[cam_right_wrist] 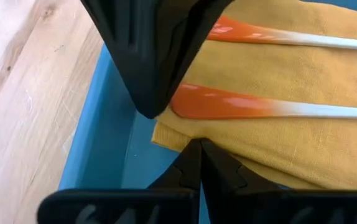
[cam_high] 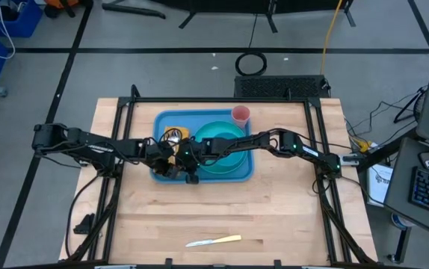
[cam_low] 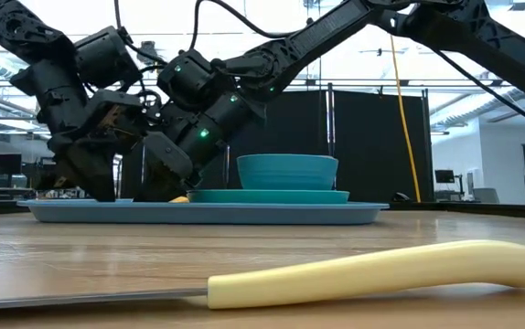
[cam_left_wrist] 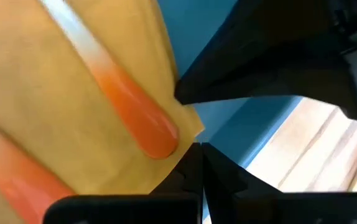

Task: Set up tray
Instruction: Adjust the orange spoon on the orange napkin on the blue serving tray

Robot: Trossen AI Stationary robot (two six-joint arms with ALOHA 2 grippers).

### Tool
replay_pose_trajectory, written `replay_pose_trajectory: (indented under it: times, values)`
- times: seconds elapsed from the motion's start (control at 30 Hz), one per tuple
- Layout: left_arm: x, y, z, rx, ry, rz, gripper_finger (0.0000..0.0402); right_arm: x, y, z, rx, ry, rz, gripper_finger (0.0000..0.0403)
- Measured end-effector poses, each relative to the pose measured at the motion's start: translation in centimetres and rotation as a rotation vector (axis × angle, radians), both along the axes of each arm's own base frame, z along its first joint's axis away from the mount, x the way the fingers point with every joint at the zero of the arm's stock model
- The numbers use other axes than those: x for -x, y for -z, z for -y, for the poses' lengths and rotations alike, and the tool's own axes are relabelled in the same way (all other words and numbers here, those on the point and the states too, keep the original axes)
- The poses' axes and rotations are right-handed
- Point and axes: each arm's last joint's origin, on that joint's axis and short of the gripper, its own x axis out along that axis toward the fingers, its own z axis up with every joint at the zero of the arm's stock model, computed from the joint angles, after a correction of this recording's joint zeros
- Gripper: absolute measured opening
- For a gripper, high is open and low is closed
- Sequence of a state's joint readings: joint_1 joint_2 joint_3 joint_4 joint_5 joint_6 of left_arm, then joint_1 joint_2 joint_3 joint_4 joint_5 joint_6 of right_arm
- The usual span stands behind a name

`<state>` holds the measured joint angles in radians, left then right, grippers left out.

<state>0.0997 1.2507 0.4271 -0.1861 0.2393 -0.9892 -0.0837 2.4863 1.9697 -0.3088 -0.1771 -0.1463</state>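
Observation:
The light-blue tray lies mid-table and carries a teal plate, a teal bowl and a pink cup. A yellow cloth napkin lies in the tray's left part, with two orange-handled utensils resting on it. Both grippers are low over the tray's near-left corner, side by side. My left gripper is shut, its tips beside the napkin's corner. My right gripper is also shut, at the napkin's edge just to the right of the left one. My left gripper meets the napkin at its corner with shut fingertips, slanting down from the table's left. I cannot tell whether cloth lies between the fingers. The napkin lies flat on the tray. My right gripper has its shut fingertips on the napkin's edge near the same corner, slanting down from the right. Whether a layer is pinched between them does not show. The cloth stays flat under the utensils.
A knife with a pale yellow handle lies near the table's near edge, well apart from the tray, and fills the foreground of the low view. Bare wood surrounds the tray. The table's dark frame rails run along both sides.

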Motion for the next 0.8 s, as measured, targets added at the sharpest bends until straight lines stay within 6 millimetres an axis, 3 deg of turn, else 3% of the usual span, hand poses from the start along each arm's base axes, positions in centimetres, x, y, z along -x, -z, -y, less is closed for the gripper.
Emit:
replay_pose_trajectory:
  times: [0.8]
  values:
    - [0.63, 0.69, -0.38, -0.117, -0.05, -0.12, 0.0001, -0.01, 0.04, 0.06, -0.016, 0.006, 0.002, 0.0]
